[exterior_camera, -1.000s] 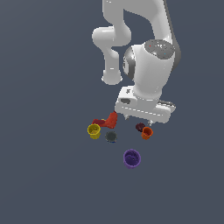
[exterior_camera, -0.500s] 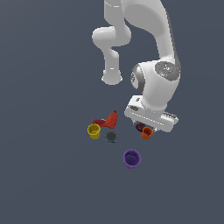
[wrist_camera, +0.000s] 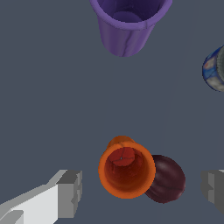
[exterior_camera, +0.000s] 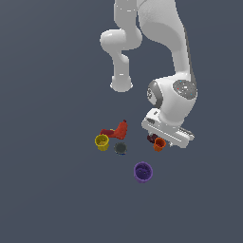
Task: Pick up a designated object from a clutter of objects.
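Step in hand, as I judge it: the approach, with the arm [exterior_camera: 166,57] low over the clutter and no grasp made.

Gripper [wrist_camera: 142,190] spread wide; the wrist view shows one finger [wrist_camera: 70,194] at lower left and the other cut off at the right edge, nothing between them gripped.

Purple cup [exterior_camera: 143,172] stands lower centre in the exterior view, apart from the rest; in the wrist view its rim runs off the top edge.

Orange cup [wrist_camera: 127,170], the target, sits upright and mouth-up between the fingers, nearer the lower-left one. In the exterior view it is centre right, partly tucked under the hand.

Maroon lump [wrist_camera: 167,178] touches the cup on the far finger's side.

Next move, my guess: centre on the cup and descend so the far finger clears the lump. Risk: pinching both.

Hard to read: fingertips are hidden in the exterior view; a blue-and-white round piece [wrist_camera: 215,69] is clipped at the wrist view's right edge.
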`<act>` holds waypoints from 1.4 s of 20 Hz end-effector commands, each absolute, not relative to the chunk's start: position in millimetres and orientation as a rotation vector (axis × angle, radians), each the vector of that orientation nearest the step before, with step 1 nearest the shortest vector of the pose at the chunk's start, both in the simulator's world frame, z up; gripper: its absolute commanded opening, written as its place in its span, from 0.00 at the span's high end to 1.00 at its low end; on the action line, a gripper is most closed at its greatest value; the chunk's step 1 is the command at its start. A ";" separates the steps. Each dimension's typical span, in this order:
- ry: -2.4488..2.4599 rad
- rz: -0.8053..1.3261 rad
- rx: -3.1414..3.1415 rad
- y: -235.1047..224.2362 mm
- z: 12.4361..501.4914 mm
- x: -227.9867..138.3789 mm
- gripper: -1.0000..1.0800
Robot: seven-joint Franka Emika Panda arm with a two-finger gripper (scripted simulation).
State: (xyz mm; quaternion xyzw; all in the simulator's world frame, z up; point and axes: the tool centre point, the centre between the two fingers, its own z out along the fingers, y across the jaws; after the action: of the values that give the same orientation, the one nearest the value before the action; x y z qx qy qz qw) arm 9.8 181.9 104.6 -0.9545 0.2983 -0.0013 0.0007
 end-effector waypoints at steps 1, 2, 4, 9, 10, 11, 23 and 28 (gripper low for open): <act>0.972 -0.003 -2.986 186.5 97.5 7.4 0.04; 0.982 -0.002 -2.983 187.9 95.3 6.6 0.04; 0.998 -0.001 -2.979 190.2 91.7 5.2 0.04; 1.013 0.000 -2.974 192.8 88.1 3.7 0.04; 1.009 0.001 -2.975 192.2 88.7 3.8 0.04; 1.009 0.001 -2.975 192.2 88.3 3.8 0.04; 1.013 0.000 -2.974 192.2 44.7 2.6 0.04; 1.014 0.000 -2.973 192.4 38.0 3.5 0.04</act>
State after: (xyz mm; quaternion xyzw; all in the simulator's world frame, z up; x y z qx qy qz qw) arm 19.5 186.0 56.8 -0.9440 0.3293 -0.0164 0.0087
